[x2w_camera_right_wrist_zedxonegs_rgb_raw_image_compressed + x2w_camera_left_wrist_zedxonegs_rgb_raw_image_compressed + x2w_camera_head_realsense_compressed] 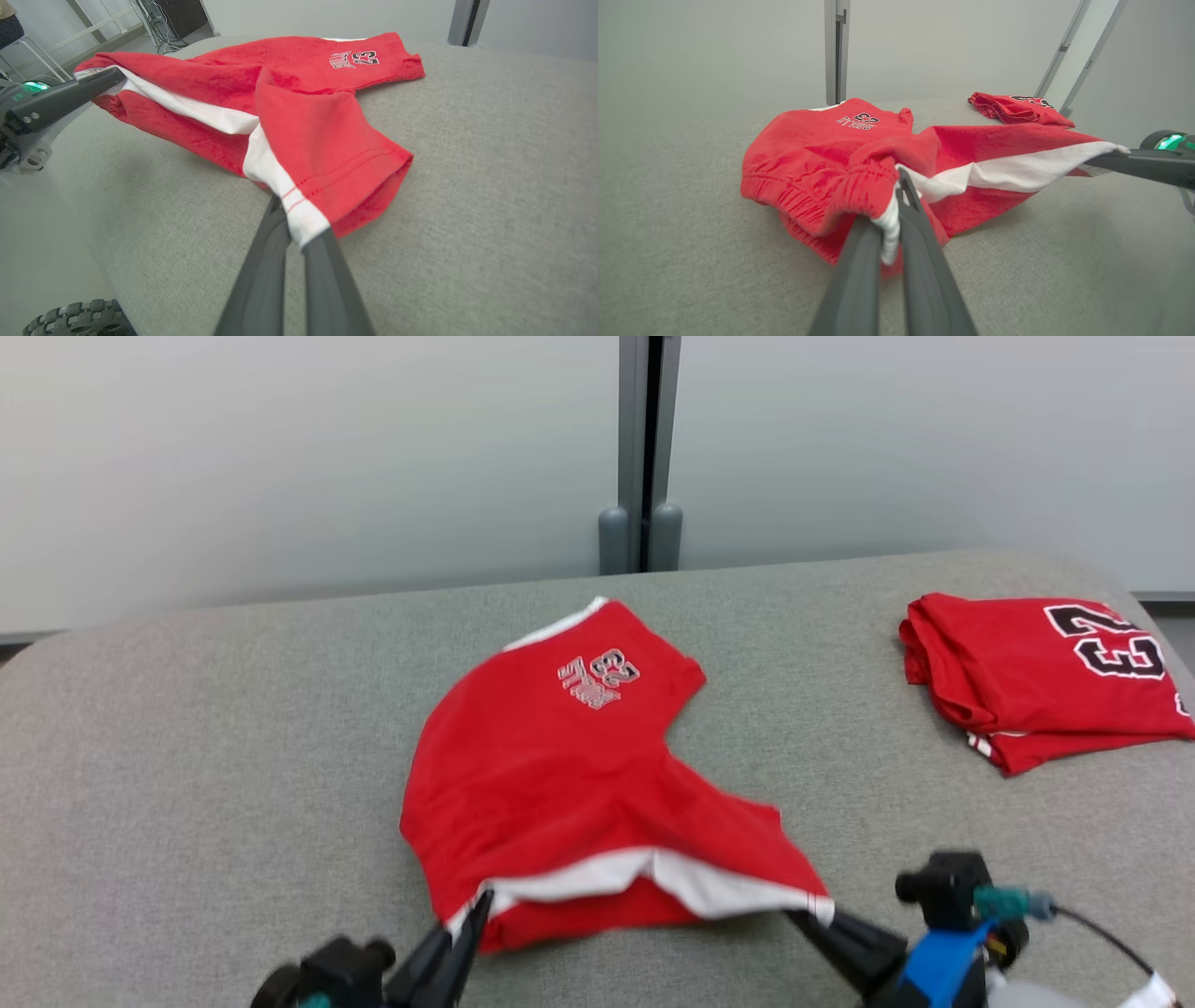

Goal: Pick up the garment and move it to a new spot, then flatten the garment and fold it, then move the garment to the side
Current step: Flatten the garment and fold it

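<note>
I've got both grippers pinching the red shorts [551,775]. The left gripper [476,907] is pressed together on one end of the white-trimmed edge, and the right gripper [810,922] on the other end. The shorts lie in the middle of the grey table [187,756], their edge nearest the table's front lifted and stretched between my grippers. A folded red jersey [1036,681] sits at the table's far right corner.

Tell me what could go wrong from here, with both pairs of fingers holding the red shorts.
1. The left fingers and right fingers pinch only the white trim of the red fabric shorts, so pulling may free it.
2. One leg lies twisted over, so creases may stay.
</note>
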You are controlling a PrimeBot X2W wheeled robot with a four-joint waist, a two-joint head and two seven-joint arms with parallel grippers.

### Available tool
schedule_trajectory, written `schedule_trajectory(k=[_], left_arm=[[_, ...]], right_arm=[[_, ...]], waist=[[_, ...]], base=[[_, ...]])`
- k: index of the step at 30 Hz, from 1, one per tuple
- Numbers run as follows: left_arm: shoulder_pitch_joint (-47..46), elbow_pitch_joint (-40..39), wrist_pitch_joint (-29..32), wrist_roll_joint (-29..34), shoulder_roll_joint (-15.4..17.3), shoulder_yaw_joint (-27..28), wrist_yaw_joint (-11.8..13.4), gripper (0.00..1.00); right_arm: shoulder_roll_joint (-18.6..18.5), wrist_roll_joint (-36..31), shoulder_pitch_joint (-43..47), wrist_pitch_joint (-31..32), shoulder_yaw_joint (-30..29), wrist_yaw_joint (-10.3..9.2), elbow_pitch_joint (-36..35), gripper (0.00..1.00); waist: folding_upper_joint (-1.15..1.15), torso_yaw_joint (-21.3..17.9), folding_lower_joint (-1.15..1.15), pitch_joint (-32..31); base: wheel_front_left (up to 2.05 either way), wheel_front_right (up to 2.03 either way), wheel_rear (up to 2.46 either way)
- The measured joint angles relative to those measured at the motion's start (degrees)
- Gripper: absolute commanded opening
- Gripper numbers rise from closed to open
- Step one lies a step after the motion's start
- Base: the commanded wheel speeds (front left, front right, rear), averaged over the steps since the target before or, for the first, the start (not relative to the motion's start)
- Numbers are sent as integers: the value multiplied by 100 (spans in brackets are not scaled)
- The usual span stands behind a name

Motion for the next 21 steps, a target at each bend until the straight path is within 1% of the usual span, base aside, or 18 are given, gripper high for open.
schedule_trajectory(k=[5, 9, 16, 19, 21], left_arm=[[671, -231, 0, 137, 56, 160, 0, 0], [976, -390, 0, 506, 202, 97, 0, 0], [1251, -677, 0, 643, 183, 178, 0, 0], [1324, -749, 0, 636, 119, 281, 0, 0], [1317, -766, 0, 598, 67, 310, 0, 0]], right_arm=[[-234, -10, 577, 0, 26, 1, -401, 0], [-389, 29, 1048, 1, -151, 0, -673, 0], [-619, -4, 1795, 0, -769, 0, -1050, 0], [-632, -23, 1908, 0, -1002, 0, -1101, 0], [-577, -53, 1906, 0, -1188, 0, -1092, 0]], waist=[[0, -63, 1, -157], [1, -30, 1, -212], [1, 12, 2, -229], [2, -7, 2, -206], [2, -5, 2, -194]], base=[[0, 0, 0], [0, 0, 0], [0, 0, 0], [0, 0, 0], [0, 0, 0]])
